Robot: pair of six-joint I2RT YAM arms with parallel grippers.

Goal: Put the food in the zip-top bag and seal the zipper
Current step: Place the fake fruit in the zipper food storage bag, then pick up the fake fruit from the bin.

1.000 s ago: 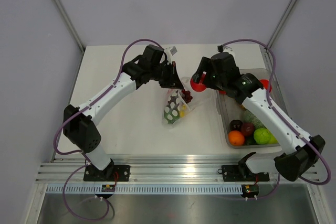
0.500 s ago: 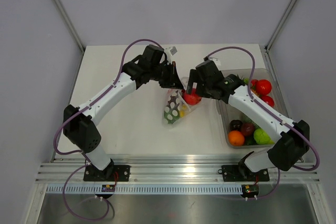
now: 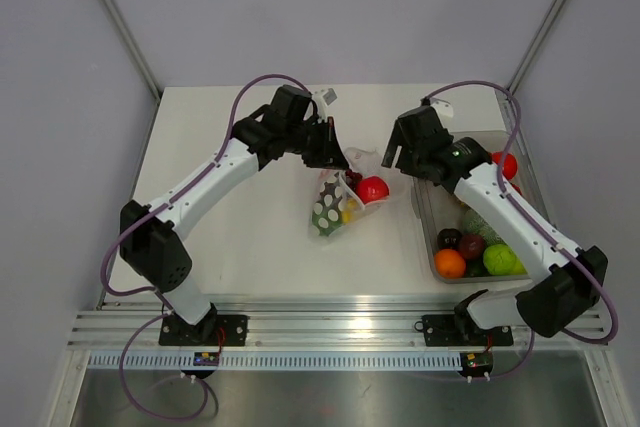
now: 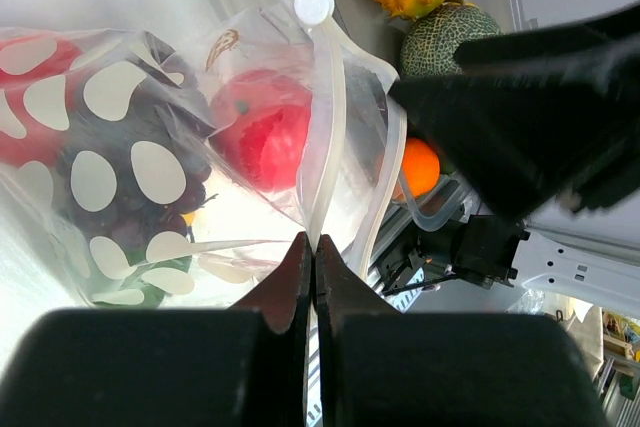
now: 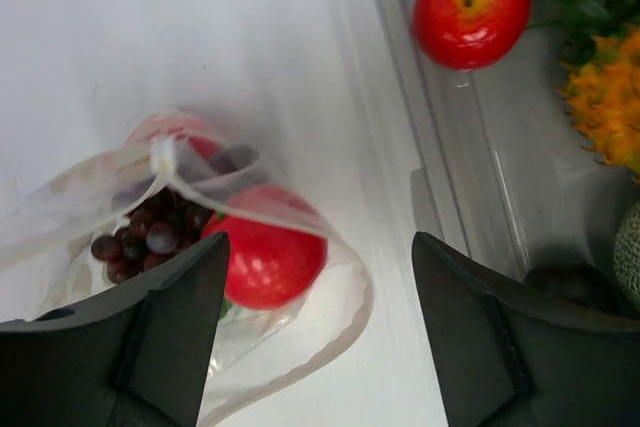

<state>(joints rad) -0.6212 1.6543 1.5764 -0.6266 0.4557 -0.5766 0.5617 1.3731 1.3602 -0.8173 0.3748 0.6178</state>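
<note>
Pinching 1 lip of the zip-top bag (image 3: 333, 204), the left gripper (image 4: 312, 247) is fully closed and holds the mouth up, facing the tray (image 3: 421, 232). The right gripper (image 5: 315, 252) hangs wide open, empty, above the red fruit (image 5: 265, 257) lying inside the mouth. The other food in the tray is near, on its right, with the way free.

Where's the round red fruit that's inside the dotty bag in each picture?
Top external: the red fruit sits just right of centre, at the bag's open mouth.
Left wrist: upper middle, seen through clear plastic.
Right wrist: lower left of centre.
Shared landmark: the zip-top bag holding it, visible in all three views.
</note>
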